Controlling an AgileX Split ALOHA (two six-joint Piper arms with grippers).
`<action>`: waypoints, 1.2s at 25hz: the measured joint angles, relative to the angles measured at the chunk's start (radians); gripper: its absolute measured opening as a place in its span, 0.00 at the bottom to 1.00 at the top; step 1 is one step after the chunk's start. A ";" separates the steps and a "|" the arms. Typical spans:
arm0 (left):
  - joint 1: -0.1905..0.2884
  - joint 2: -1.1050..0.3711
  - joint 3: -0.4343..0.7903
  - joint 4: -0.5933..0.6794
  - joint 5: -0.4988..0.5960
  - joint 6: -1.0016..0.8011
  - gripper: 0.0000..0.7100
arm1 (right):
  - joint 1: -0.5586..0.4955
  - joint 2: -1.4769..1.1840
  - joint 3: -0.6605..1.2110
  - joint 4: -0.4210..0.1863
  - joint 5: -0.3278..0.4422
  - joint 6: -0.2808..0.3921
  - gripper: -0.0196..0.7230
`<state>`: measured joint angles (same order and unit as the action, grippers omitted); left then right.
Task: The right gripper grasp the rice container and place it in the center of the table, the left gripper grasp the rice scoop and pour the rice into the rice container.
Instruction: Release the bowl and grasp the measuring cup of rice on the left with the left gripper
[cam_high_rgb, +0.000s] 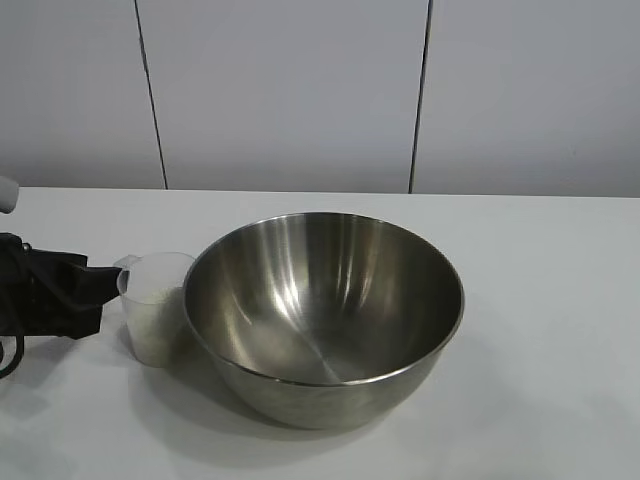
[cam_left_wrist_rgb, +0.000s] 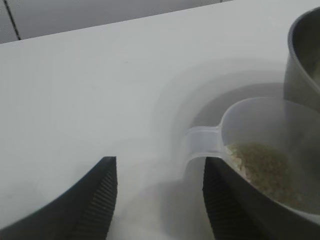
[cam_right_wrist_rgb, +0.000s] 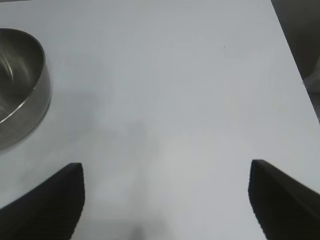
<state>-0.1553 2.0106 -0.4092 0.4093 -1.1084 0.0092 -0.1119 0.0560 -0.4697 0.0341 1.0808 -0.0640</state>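
We face a pale panelled wall behind a white counter (cam_high_rgb: 560, 300). From outside the rig, the rice container (cam_high_rgb: 322, 315) stands near the middle of the counter, its shiny inside bare. Just beside its left wall stands the rice scoop (cam_high_rgb: 153, 305), upright and holding rice (cam_high_rgb: 155, 293). The left end effector (cam_high_rgb: 95, 285) reaches in from the left edge to the scoop's handle side.

From the left wrist, we see the left end effector (cam_left_wrist_rgb: 160, 197) with its fingers (cam_left_wrist_rgb: 102, 200) partly spread: one lies against the scoop (cam_left_wrist_rgb: 265, 130) below its handle tab, the other stands apart over bare counter. Whether the scoop is truly gripped we cannot tell. The container's wall (cam_left_wrist_rgb: 302, 70) rises close behind the scoop.

From the right wrist, the right end effector (cam_right_wrist_rgb: 167, 200) hovers over bare counter, fingers spread wide and holding nothing, with the container (cam_right_wrist_rgb: 22, 95) off to one side.
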 joint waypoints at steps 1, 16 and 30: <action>0.000 0.000 0.000 -0.002 0.000 0.000 0.54 | 0.000 0.000 0.000 0.000 0.000 0.000 0.82; 0.000 0.150 -0.012 -0.017 -0.048 -0.002 0.68 | 0.000 0.000 0.000 0.000 0.000 0.000 0.82; 0.000 0.150 -0.066 -0.027 -0.048 -0.030 0.70 | 0.000 0.000 0.000 0.000 0.000 0.000 0.80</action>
<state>-0.1553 2.1608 -0.4750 0.3827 -1.1560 -0.0211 -0.1119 0.0560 -0.4697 0.0341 1.0808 -0.0640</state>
